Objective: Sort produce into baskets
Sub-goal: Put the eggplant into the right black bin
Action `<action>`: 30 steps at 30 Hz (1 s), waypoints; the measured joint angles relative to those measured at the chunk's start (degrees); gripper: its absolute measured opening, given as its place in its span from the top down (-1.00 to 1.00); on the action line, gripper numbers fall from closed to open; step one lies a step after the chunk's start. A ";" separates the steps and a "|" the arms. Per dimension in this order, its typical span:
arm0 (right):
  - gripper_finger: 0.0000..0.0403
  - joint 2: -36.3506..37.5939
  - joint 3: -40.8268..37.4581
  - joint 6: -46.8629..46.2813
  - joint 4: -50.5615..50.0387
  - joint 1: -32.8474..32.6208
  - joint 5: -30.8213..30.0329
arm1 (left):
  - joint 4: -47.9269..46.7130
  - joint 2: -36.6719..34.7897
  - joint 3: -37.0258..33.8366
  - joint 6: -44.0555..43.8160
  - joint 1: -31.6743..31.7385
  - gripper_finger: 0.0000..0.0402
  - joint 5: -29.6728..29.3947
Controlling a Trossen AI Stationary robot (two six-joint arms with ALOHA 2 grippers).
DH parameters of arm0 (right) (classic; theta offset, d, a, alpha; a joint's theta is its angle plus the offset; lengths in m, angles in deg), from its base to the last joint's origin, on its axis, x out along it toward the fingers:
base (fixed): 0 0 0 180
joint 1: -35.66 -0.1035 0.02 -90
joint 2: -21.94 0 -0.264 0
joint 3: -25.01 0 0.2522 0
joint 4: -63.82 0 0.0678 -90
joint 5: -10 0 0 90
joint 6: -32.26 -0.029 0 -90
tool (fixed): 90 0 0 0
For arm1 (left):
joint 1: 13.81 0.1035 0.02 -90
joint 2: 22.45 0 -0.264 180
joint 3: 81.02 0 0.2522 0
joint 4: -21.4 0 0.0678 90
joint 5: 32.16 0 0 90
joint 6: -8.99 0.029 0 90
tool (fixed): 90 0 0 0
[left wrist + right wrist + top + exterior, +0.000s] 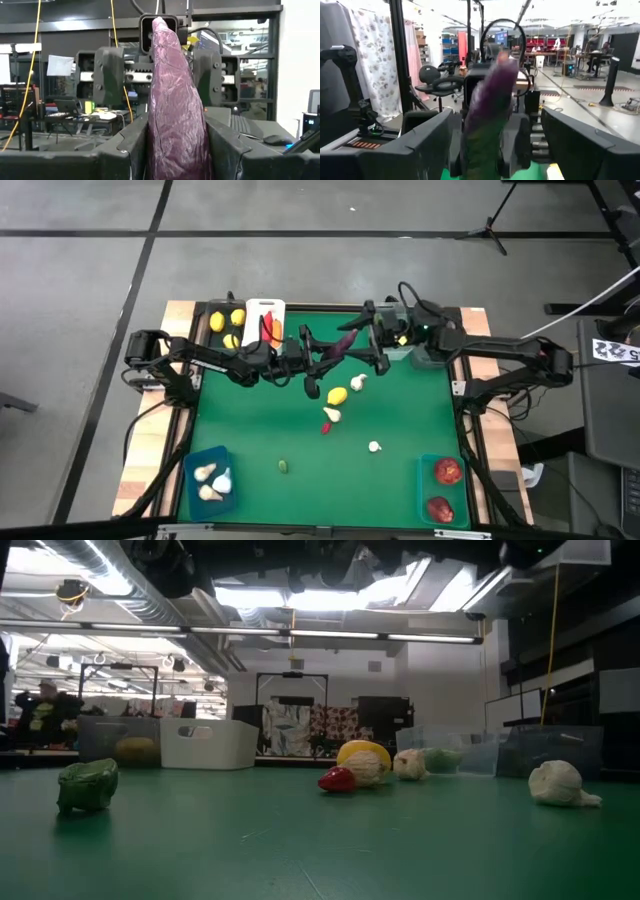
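Observation:
A dark purple eggplant (345, 343) is held in the air over the far middle of the green mat, between my two grippers. My left gripper (326, 360) comes from the table's left and is shut on the eggplant (175, 100). My right gripper (372, 345) faces it from the right and is open. In the right wrist view its two fingers (427, 142) stand wide apart on either side of the eggplant (490, 100) without touching it. Neither gripper shows in the low view. My left gripper pinches the eggplant's thick near part (175, 150) between its two fingers (131, 145). The fingers come about level from the table's left and lie along the eggplant. Its tapered end (160, 25) sticks out past the fingertips toward my right gripper, clear of the table.
On the mat lie a lemon (338, 395), garlic bulbs (358, 382) (374, 446), a red chili (326, 427) and a green piece (283, 466). A white basket (265, 308) and lemons (217, 320) stand far left. Teal bins hold garlic (208, 475) and red fruits (441, 487).

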 joint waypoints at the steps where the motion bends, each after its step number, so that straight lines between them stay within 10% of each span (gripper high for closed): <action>1: -0.49 -0.30 0.06 0.02 -0.06 -0.01 0.00 | 0.02 0.00 0.00 0.10 0.00 0.23 -0.02; 10: -0.29 -2.35 0.29 -1.05 1.37 0.01 -1.51 | -0.45 0.02 0.00 0.71 0.42 0.23 -0.24; 22: 0.60 -2.43 0.29 -1.04 0.66 0.16 -1.16 | -2.94 0.04 0.00 3.47 0.70 0.22 -2.75; 30: 0.65 -2.43 0.22 -1.23 0.15 0.10 -0.72 | -7.12 -0.02 0.07 4.77 0.63 -0.19 1.08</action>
